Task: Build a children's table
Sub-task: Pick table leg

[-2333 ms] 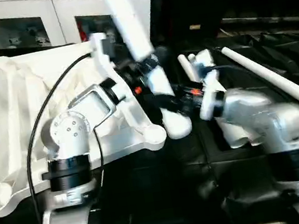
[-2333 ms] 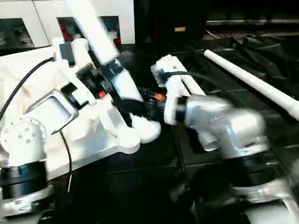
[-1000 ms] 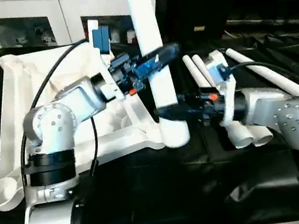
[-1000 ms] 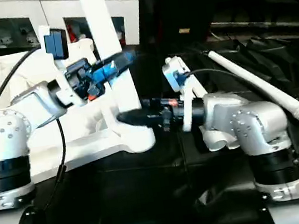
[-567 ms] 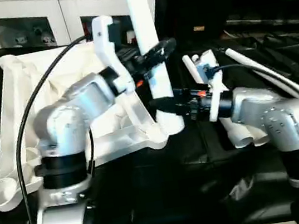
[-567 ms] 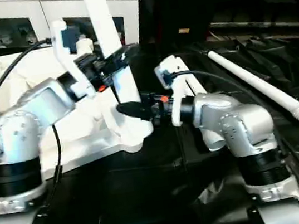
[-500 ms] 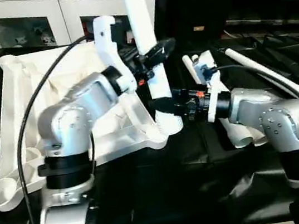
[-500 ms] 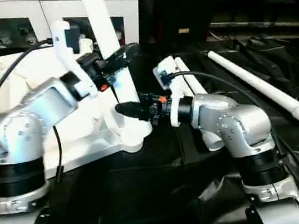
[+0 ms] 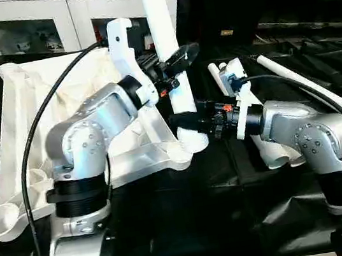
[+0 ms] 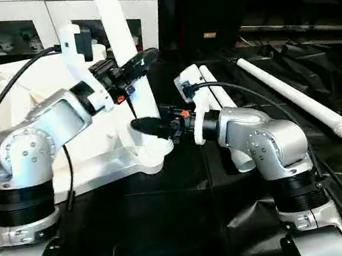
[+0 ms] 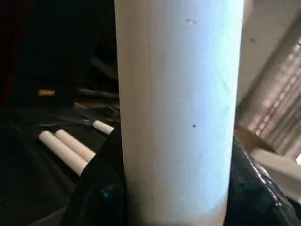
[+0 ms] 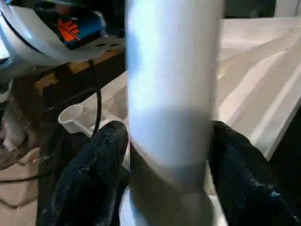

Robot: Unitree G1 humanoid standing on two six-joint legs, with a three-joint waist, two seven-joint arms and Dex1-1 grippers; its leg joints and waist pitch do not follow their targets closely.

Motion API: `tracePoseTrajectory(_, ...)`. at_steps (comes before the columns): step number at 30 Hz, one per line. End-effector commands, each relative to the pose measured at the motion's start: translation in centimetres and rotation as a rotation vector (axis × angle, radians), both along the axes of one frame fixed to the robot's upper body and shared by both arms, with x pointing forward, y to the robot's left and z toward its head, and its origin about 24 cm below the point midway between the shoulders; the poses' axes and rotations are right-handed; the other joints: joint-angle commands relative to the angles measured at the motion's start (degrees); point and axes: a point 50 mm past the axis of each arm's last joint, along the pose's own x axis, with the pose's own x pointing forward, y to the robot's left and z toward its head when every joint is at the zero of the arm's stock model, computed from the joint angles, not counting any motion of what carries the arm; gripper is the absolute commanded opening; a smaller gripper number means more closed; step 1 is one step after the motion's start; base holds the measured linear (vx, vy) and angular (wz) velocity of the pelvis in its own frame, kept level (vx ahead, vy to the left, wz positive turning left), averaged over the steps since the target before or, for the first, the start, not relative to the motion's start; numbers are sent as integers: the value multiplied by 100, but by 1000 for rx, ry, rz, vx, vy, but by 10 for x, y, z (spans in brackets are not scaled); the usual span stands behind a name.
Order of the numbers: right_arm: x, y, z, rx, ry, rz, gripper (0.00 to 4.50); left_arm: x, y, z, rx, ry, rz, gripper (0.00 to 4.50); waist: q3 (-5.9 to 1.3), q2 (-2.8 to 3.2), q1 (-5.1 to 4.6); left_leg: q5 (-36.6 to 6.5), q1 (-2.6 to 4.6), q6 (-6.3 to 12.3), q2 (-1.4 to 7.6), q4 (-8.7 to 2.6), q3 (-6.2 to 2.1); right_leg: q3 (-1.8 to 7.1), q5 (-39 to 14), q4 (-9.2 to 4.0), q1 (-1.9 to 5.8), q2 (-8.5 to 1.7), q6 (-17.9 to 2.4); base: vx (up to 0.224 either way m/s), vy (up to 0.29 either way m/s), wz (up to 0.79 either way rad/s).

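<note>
Leg point(image 9: 164, 35) now upright over tabletop point(image 9: 21, 118) corner socket; left hand point(image 9: 174, 60) and right hand point(image 9: 183, 120) pinching it.

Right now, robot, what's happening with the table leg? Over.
Left gripper clamps the upright leg. Right gripper brackets its base at the tabletop corner socket. Nothing blocking.

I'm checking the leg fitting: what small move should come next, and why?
Probably press the upright leg straight down into the corner socket of the tabletop. Its lower end sits at the socket, the left gripper clasps it higher up and the right gripper brackets it near the base.
</note>
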Motion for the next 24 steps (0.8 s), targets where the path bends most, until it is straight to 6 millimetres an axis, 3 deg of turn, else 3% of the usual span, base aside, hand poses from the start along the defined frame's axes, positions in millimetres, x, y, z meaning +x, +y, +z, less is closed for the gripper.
tracePoseTrajectory(1,-5,-1,7,-2,-10,76,302,-11,-9,2,22,-38,-139,188,-445,-16,-13,-784,98,-104,83,-330,15,254,-1085,-467,322,-361,-588,0,0,0)
tracePoseTrajectory(2,-5,-1,7,-2,-8,82,302,-12,-9,2,29,-42,-154,188,-451,5,-4,-777,106,-110,94,-330,11,256,-1081,-461,318,-369,-593,0,0,0)
tracePoseTrajectory(7,-7,-4,4,-41,11,110,302,-18,-12,0,84,-58,-249,188,-442,-58,-25,-777,91,-124,96,-330,25,259,-1198,-464,315,-375,-629,0,0,0)
tracePoseTrajectory(24,-13,2,-2,-28,72,189,302,-25,-16,1,91,-84,-359,188,-432,-84,-24,-873,99,-188,100,-331,24,257,-1493,-489,288,-387,-550,0,0,0)
